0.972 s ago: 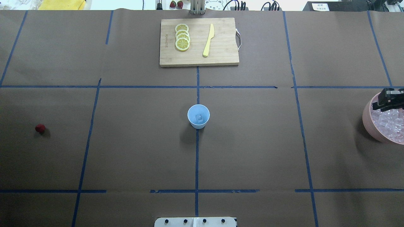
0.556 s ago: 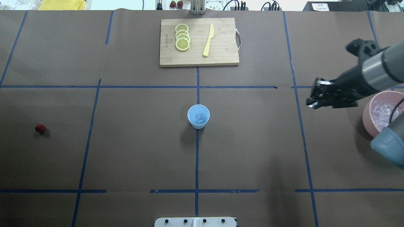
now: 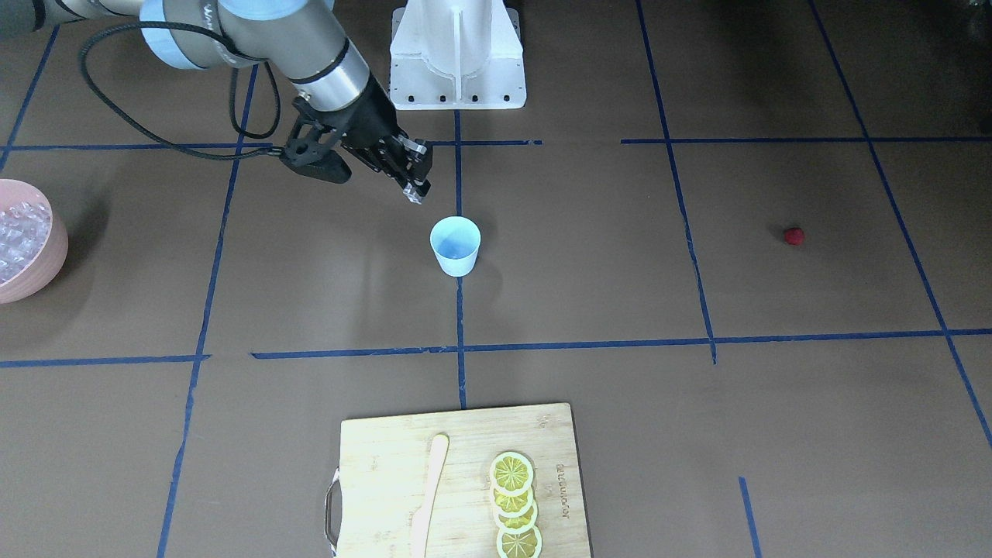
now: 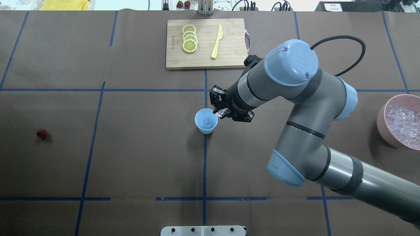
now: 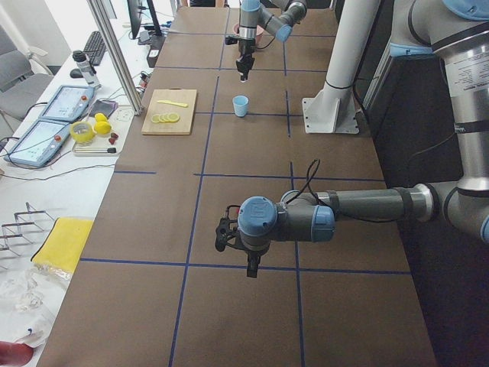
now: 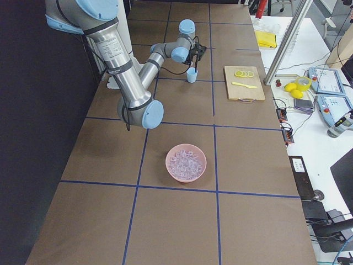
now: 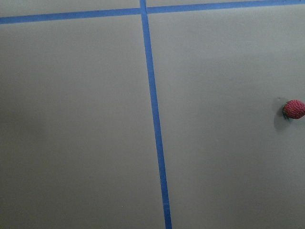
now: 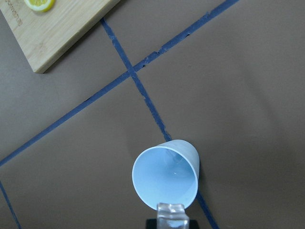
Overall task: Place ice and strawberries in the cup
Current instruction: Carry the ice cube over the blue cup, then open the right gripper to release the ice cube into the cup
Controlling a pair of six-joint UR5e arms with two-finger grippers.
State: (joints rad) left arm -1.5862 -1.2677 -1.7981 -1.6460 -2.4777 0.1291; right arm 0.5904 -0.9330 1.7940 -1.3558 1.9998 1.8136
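Note:
The pale blue cup [image 4: 206,121] stands upright at the table's middle with one clear ice cube [image 4: 207,123] inside. My right gripper [image 4: 220,113] hovers at the cup's right rim, shut on another ice cube [image 8: 171,211]; in the right wrist view that cube sits just over the cup's [image 8: 164,179] near edge. The red strawberry [image 4: 41,133] lies alone far left on the table and also shows in the left wrist view [image 7: 294,109]. My left gripper [image 5: 252,267] shows only in the exterior left view, low over the table; I cannot tell whether it is open or shut.
A pink bowl [image 4: 380,123] full of ice stands at the right edge. A wooden cutting board [image 4: 233,42] with lemon slices [image 4: 189,38] and a yellow knife [image 4: 217,42] lies at the back centre. Blue tape lines cross the brown table cover.
My right arm has swung left from the pink bowl to the cup's rim, carrying an ice cube. The cup and the strawberry have not moved.

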